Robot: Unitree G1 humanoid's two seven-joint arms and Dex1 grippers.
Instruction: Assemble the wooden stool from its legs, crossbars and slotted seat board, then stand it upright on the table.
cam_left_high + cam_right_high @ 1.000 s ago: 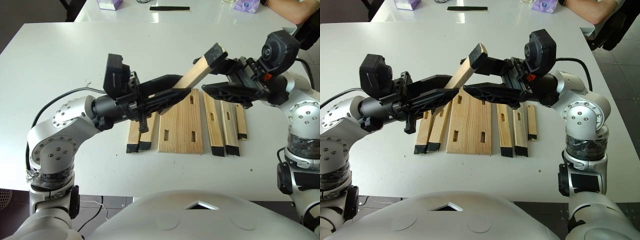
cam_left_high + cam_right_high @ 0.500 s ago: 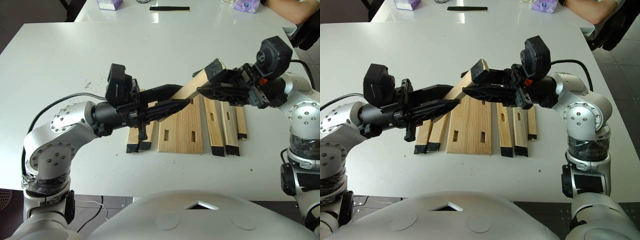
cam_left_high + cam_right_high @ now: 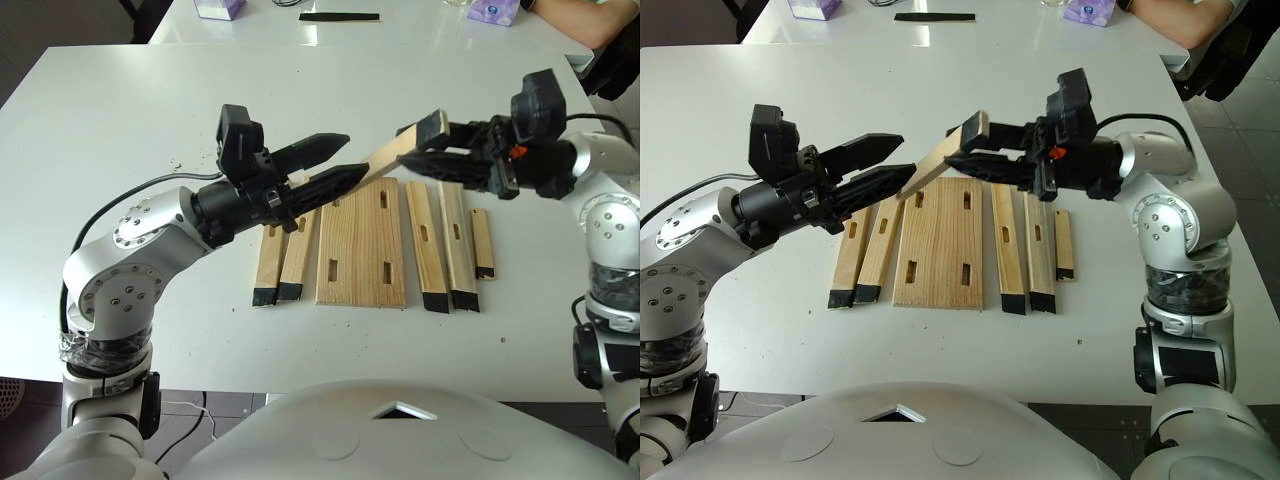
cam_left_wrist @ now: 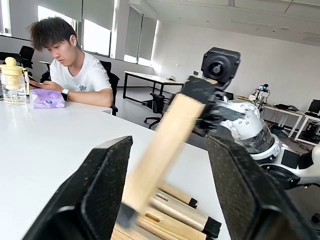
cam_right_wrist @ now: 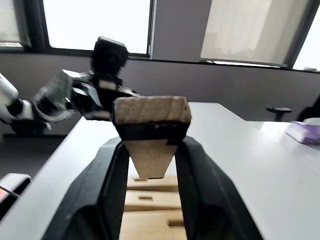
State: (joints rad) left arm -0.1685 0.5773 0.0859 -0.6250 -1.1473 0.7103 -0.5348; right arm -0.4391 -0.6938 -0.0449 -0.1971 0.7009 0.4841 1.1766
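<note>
A wooden leg [image 3: 392, 156] with a black end hangs tilted over the table, my right gripper [image 3: 406, 145] shut on its upper part. The right wrist view shows both fingers [image 5: 112, 175] clamping the leg [image 5: 151, 115]. My left gripper [image 3: 353, 155] is open, its fingers [image 4: 102, 190] either side of the leg's lower end [image 4: 157, 155] but with a wide gap on one side only. Below lies the slotted seat board [image 3: 362, 250], flat. Two legs [image 3: 281, 262] lie to its left. Two more legs [image 3: 440, 245] and a short crossbar [image 3: 483, 243] lie to its right.
The white table [image 3: 120, 120] has free room to the left and at the back. A black strip [image 3: 340, 17] and two purple packs [image 3: 493, 11] lie at its far edge. Small crumbs [image 3: 178, 163] dot the surface on the left.
My left gripper, earlier closed around the leg's lower end, has opened. My right gripper has turned with the leg, which now lies flatter.
</note>
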